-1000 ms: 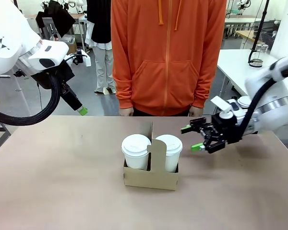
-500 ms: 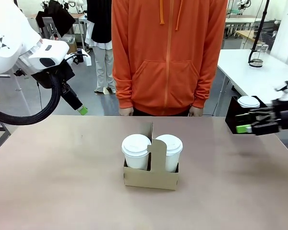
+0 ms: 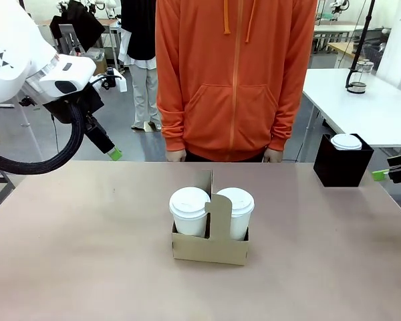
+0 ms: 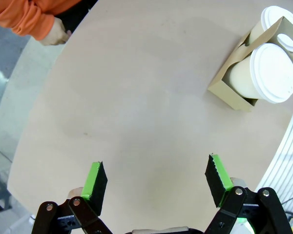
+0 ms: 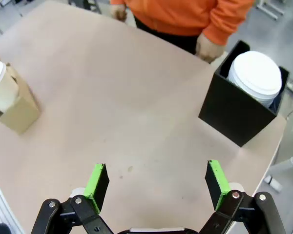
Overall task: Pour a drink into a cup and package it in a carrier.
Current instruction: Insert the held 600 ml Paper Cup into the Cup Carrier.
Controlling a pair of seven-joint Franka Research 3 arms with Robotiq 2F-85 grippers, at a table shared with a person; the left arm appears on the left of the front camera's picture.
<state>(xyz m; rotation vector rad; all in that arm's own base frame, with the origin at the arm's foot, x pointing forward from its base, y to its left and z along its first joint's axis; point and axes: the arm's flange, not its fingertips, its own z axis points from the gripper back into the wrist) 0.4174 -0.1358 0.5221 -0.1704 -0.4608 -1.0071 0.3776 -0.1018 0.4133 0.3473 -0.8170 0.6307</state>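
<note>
In the front view, the brown carrier [image 3: 210, 245] is seen standing mid-table, with two lidded white cups [image 3: 189, 210] seated in its pockets on either side of the upright handle panel. A black box [image 3: 342, 160] holding another lidded cup is set at the far right corner. The left gripper [image 3: 112, 153] is held high at the left, nothing between its fingers.

From the left wrist, the green pads [image 4: 94, 181] are shown spread wide over bare table [image 4: 136, 122], the carrier well apart at upper right.

From the right wrist, the right gripper [image 5: 156, 184] is likewise seen fully spread and empty, the black box ahead at right.
</note>
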